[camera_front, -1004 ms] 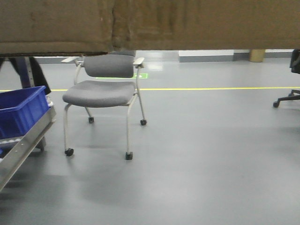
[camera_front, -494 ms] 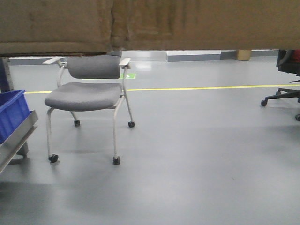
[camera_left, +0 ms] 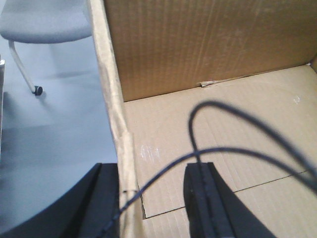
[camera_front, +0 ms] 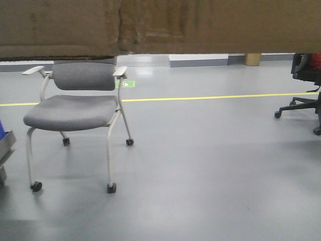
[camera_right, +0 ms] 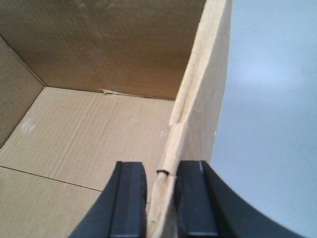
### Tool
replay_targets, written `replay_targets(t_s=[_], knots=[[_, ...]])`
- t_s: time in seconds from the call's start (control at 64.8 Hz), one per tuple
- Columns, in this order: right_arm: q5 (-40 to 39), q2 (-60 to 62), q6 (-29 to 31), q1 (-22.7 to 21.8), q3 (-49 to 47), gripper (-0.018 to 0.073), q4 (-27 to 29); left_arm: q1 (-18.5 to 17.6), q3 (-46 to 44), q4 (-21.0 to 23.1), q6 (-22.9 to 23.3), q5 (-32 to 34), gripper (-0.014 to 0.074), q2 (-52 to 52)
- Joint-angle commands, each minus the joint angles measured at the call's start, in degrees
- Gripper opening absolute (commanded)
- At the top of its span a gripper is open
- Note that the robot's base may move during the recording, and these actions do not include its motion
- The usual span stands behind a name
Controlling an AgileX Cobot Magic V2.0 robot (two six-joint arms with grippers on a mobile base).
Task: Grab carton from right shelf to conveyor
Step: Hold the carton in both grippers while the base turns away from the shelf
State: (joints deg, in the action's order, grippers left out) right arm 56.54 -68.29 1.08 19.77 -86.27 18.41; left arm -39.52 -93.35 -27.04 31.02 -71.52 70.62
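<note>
The carton (camera_front: 200, 25) spans the top of the front view above the floor (camera_front: 210, 175), its right wall pinched by the right tool (camera_right: 160, 171), its left wall loosely straddled by the wider left tool (camera_left: 151, 173).

Carton (camera_right: 89, 129): brown corrugated cardboard, open-topped, empty, creased front face. I hold it aloft by its left and right walls.

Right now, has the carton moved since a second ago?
Yes, rightward. The carton's lower-edge notch sat over the grey chair's backrest. Now it is at the backrest's right end, nearer the green floor mark.
</note>
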Motion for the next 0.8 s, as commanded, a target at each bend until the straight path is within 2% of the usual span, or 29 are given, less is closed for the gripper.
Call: replay_targets(t_s=[0.0, 0.787], knots=[[-4.5, 0.3, 1.0, 0.0, -0.4, -0.0067, 0.4, -0.9, -0.1, 2.3, -1.8, 1.6, -0.0009, -1.0], [-4.6, 0.3, 1.0, 0.0, -0.4, -0.0067, 0.4, -0.9, -0.1, 2.3, -1.8, 1.6, -0.0009, -1.0]])
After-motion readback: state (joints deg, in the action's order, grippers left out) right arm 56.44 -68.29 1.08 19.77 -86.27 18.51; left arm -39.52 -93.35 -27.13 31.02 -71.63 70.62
